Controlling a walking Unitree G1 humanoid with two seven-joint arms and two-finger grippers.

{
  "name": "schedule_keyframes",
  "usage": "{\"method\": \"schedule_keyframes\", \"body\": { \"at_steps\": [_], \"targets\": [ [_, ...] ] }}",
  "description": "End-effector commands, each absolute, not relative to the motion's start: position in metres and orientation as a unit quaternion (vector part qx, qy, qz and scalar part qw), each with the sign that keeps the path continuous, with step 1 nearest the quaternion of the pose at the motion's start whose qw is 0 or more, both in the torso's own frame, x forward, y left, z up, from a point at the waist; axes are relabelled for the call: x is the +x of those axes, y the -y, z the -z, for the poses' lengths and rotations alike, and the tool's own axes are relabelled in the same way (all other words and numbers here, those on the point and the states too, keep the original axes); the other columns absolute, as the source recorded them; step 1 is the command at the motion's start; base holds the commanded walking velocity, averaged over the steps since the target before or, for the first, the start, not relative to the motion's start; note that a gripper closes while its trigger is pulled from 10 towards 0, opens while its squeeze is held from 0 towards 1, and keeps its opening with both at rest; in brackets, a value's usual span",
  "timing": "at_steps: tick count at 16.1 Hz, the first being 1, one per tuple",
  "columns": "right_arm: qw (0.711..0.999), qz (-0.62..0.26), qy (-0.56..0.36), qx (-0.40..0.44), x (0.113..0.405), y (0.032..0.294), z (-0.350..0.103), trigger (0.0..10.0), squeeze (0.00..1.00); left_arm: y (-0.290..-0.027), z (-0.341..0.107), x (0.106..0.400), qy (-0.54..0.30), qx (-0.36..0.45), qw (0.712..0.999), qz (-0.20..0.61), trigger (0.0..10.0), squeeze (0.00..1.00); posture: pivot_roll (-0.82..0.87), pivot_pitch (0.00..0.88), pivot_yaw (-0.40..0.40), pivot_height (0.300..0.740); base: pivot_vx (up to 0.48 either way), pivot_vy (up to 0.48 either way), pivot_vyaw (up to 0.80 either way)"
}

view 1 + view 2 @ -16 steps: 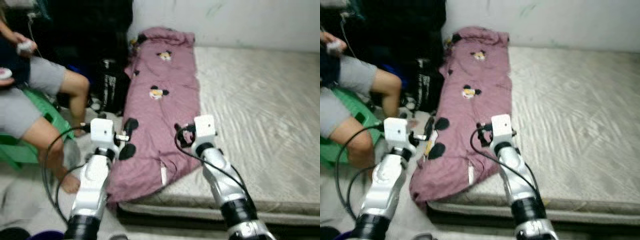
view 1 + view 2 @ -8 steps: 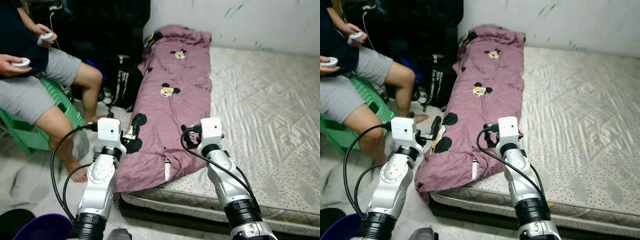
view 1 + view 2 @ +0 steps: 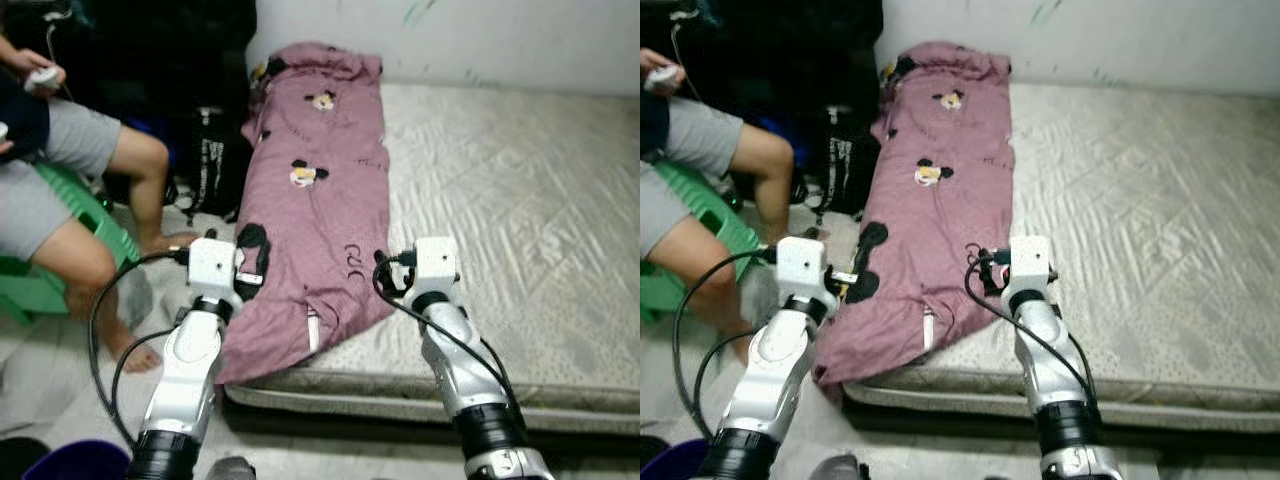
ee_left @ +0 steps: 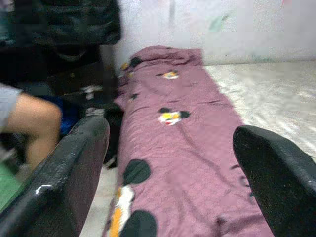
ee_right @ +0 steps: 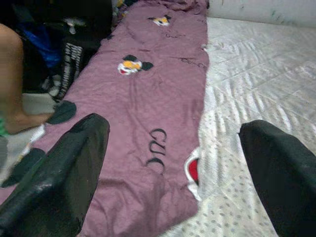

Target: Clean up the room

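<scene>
**Op:** Blanket (image 3: 320,210) — purple, cartoon-mouse print, lying in a long strip down the left side of the mattress (image 3: 520,200), its near corner spilling over the mattress edge toward the floor. It is the biggest loose thing in the room, so I read it as the job.

**Obs:** How will it handle?

**Op:** My guess is soft and light, no stiffness at all. It will sag and drag the moment one end comes up. The cloth looks matte, so probably not slippery. Nothing fragile about it. I'd take it at the near hem, one corner for each arm, where it already hangs off the edge.

**Obs:** Arms?

**Op:** Both raised in front of me. Left gripper (image 4: 168,163) has its fingers spread wide, nothing between them, held above the hanging near-left corner. Right gripper (image 5: 173,168) is likewise spread and empty, over the near-right part of the blanket where it meets bare mattress.

**Obs:** Other things around?

**Op:** A person (image 3: 70,190) sits on a green stool (image 3: 60,270) to my left, holding something small and pale. I can't tell what it is. A black bag (image 3: 210,165) stands on the floor between the person's leg and the mattress.

**Obs:** Containers?

**Op:** The bag, contents hidden. At the lower left corner there is a sliver of a purple bin (image 3: 75,462). I cannot see inside.

**Obs:** Small stuff?

**Op:** A white tag (image 3: 312,330) on the near fold.
</scene>
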State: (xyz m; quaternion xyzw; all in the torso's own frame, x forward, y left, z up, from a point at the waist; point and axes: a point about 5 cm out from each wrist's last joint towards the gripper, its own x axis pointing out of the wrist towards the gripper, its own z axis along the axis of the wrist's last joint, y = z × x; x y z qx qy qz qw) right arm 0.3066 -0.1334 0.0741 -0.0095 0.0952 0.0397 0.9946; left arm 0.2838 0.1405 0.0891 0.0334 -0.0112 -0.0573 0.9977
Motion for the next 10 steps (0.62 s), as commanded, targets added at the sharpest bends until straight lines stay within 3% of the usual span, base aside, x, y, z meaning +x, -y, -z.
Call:
{"method": "schedule_keyframes", "body": {
  "at_steps": [1,6,9,10],
  "targets": [
    [0.997,-0.031,-0.073,0.000,0.307,0.135,-0.082,10.0,0.00,-0.144,-0.089,0.282,0.007,0.033,0.999,0.041,10.0,0.00,0.08,0.000,0.001,0.740,0.000,0.000,0.00],
    [0.999,0.022,-0.044,-0.005,0.294,0.154,-0.080,10.0,0.00,-0.181,-0.088,0.263,0.014,0.042,0.999,-0.018,10.0,0.00,0.08,0.000,0.018,0.740,0.000,0.000,0.00],
    [0.999,0.021,-0.041,-0.009,0.295,0.153,-0.081,10.0,0.00,-0.195,-0.080,0.264,0.001,0.060,0.997,-0.039,10.0,0.00,0.08,0.000,0.015,0.740,0.000,0.000,0.00],
    [0.998,0.028,-0.047,-0.014,0.295,0.153,-0.080,10.0,0.00,-0.194,-0.079,0.265,-0.005,0.060,0.998,-0.031,10.0,0.00,0.08,0.000,0.016,0.740,0.000,0.000,-0.80]
  ]
}}
